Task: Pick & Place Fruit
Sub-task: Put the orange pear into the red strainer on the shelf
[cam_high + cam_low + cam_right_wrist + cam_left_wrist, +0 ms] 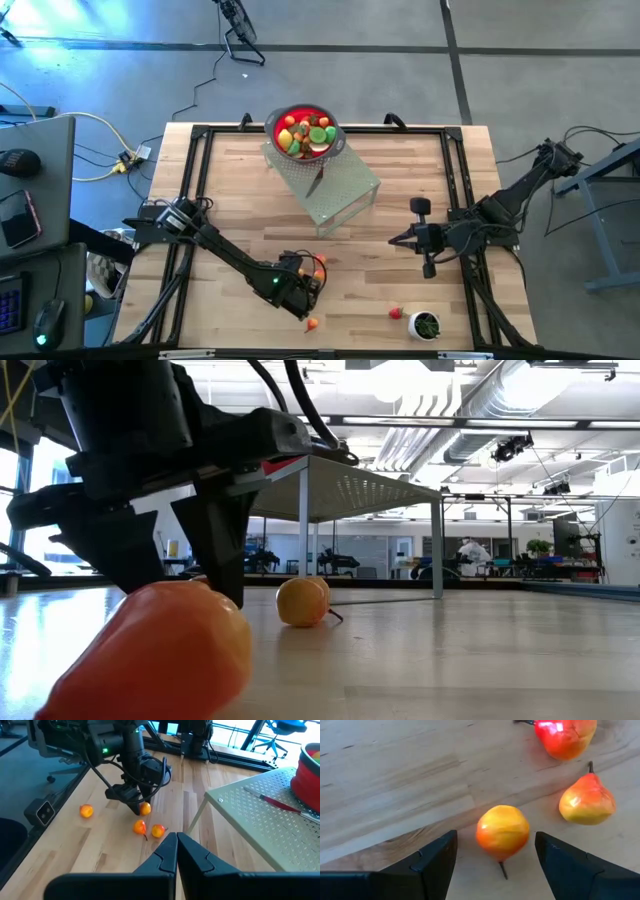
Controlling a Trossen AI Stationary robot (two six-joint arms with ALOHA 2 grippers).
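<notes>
My left gripper [300, 288] hangs low over the near middle of the table, open and pointing steeply down. Its two fingers [437, 857] stand on either side of a small orange-yellow fruit [502, 832] with a short stem, which rests on the wood; neither finger touches it. A pear-shaped fruit [586, 800] and a red-orange one [565, 735] lie just beyond it. Another orange piece [312, 323] lies near the front edge. My right gripper [176, 847] waits shut, raised over the table's right side. A red bowl [305, 130] of fruit stands on a perforated stand [345, 190].
A knife [317, 180] lies on the stand beside the bowl. A strawberry [396, 313] and a small white cup [425, 325] with green contents sit near the front right. Black frame rails [195, 180] run along the table's sides.
</notes>
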